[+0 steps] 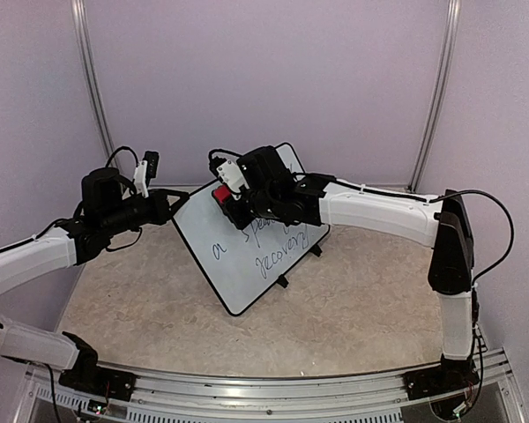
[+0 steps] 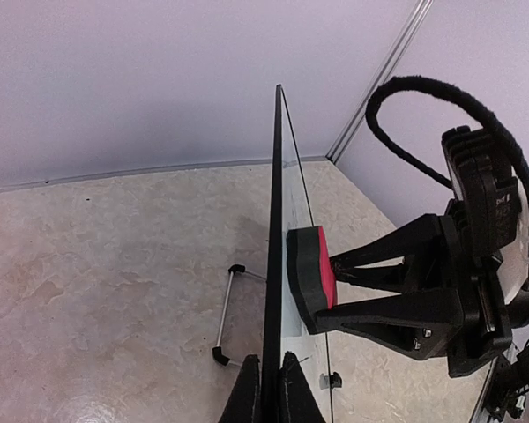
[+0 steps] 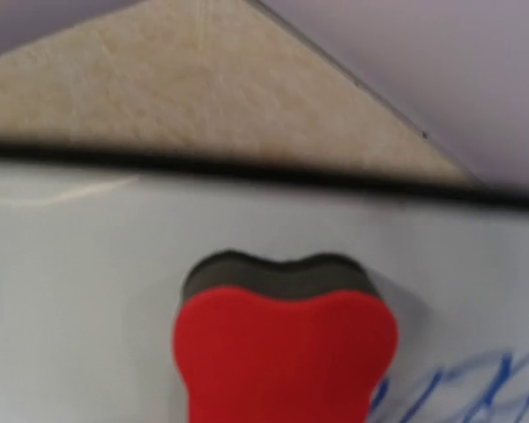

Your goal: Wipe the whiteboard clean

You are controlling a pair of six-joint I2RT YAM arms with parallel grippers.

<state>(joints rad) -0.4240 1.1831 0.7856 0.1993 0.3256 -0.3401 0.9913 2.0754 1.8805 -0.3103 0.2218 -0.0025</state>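
The board (image 1: 240, 275) stands propped on the table (image 1: 361, 308), writing side facing the right claw (image 2: 328, 292). The left claw (image 2: 269, 394) is pinched tight on the board's thin black rim, 1 finger on each face, so the board rises straight out from between its tips.

The right claw is partly closed on a red eraser (image 2: 314, 278), its 2 fingers clamping the block from opposite sides. The eraser's dark pad sits flat against the white surface directly ahead of this claw, close under the board's top rim. Blue handwriting (image 3: 463, 392) runs just beside the eraser and on down the board, away from the right claw. A wire stand (image 2: 227, 317) sits behind the board, on the side away from the right claw.
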